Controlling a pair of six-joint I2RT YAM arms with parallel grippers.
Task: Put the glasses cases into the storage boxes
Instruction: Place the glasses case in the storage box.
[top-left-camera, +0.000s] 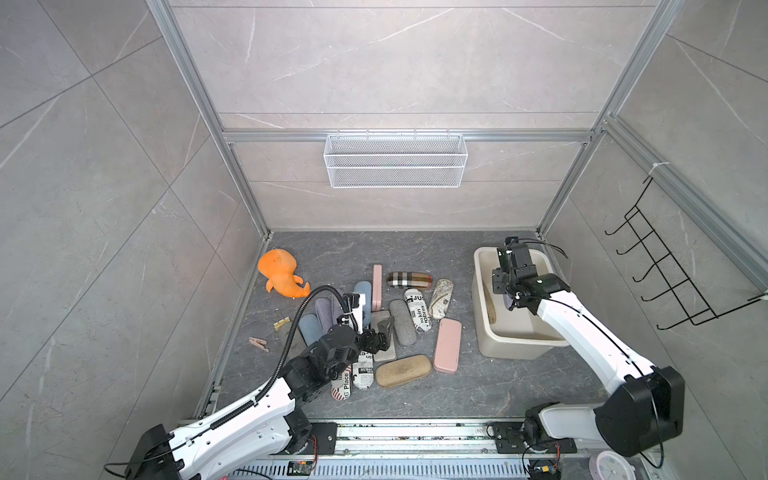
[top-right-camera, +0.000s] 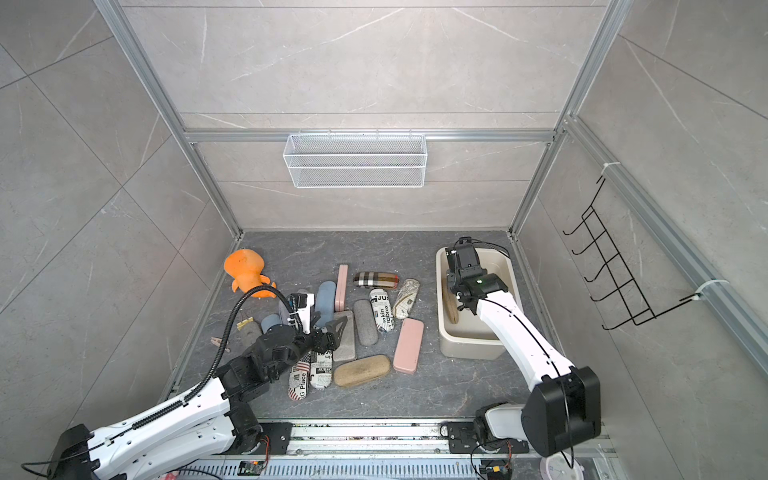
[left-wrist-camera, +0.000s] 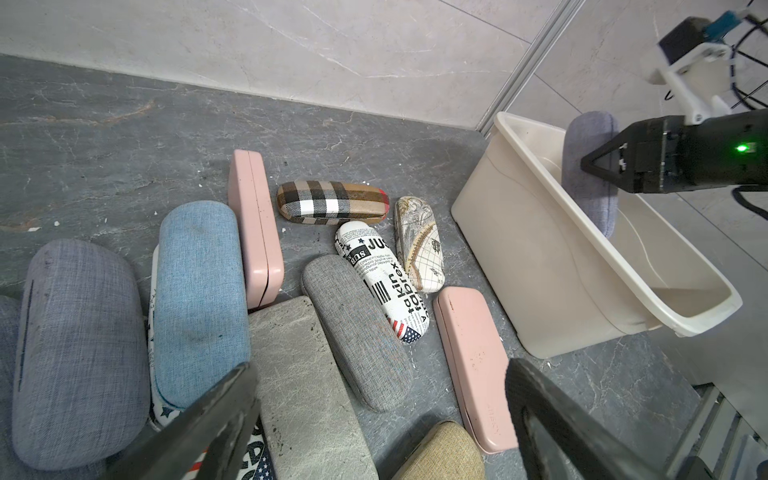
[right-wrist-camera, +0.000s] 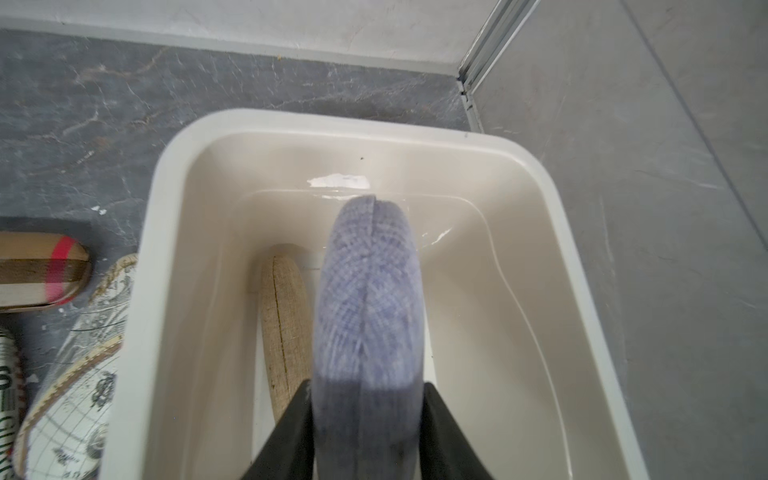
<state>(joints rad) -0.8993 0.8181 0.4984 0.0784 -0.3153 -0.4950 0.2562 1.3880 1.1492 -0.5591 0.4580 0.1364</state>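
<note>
My right end effector (right-wrist-camera: 368, 386) pinches the lilac case (right-wrist-camera: 368, 299) edge-up over the tub (right-wrist-camera: 291, 120), its long axis seemingly tipped up toward the far wall; my left end effector (left-wrist-camera: 380, 365) is spread.

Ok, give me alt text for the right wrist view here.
The right gripper clamps a lilac fabric glasses case on edge over the open cream tub. A tan case lies inside along one wall. Outside on the grey floor, a plaid case and a map-print case sit beside it.
</note>
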